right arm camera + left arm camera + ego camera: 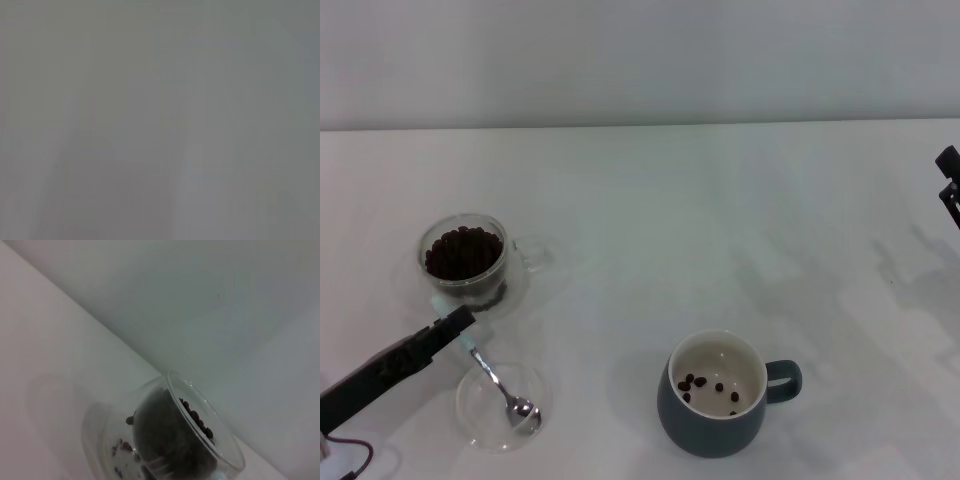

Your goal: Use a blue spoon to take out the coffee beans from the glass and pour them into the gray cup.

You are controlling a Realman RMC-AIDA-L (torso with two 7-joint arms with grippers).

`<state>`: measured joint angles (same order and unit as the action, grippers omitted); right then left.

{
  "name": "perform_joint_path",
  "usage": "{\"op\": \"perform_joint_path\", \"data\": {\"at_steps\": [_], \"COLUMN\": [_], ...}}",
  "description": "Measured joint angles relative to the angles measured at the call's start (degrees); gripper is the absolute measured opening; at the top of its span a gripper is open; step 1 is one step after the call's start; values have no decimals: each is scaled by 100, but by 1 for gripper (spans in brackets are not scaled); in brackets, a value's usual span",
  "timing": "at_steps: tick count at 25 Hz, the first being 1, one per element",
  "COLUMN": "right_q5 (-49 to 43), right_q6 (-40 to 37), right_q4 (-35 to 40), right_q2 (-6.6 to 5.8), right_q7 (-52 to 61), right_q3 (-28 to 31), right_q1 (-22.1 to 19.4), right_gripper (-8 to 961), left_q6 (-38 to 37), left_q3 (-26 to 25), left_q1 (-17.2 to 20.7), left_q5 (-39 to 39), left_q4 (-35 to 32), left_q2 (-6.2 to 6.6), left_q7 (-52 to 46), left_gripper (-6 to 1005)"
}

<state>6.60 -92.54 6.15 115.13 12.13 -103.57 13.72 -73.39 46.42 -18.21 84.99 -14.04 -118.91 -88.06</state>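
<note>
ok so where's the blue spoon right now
In the head view the blue spoon is at the robot's left, its bowl resting in the shallow glass dish just in front of the glass, its handle at the left claw.

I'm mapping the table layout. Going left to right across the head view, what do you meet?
Left gripper by the blue spoon's handle, the glass of coffee beans, the shallow glass dish, the gray cup, then the right gripper at the edge.

Head overhead, far; left wrist close — both share glass (464, 254).
</note>
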Motion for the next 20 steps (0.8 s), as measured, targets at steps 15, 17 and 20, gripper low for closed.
{"op": "perform_joint_path", "data": {"at_steps": [15, 17, 20], "right_q5": [8, 19, 39], "right_q6": [-25, -118, -235], "right_q4": [-1, -1, -4], "right_q2": [-39, -49, -52], "right_q7": [0, 0, -47], "right_q3": [27, 30, 35], "right_q1": [-42, -80, -132], "right_gripper": [574, 574, 574], "left_q6": [123, 133, 126], "left_q3": [-116, -200, -280], "left_q1": [436, 613, 752], "left_q5": [-527, -616, -651], "left_q4": [-205, -416, -625], "left_q2": [36, 37, 23], "left_q7": [293, 402, 783], "left_gripper": [563, 602, 659]}}
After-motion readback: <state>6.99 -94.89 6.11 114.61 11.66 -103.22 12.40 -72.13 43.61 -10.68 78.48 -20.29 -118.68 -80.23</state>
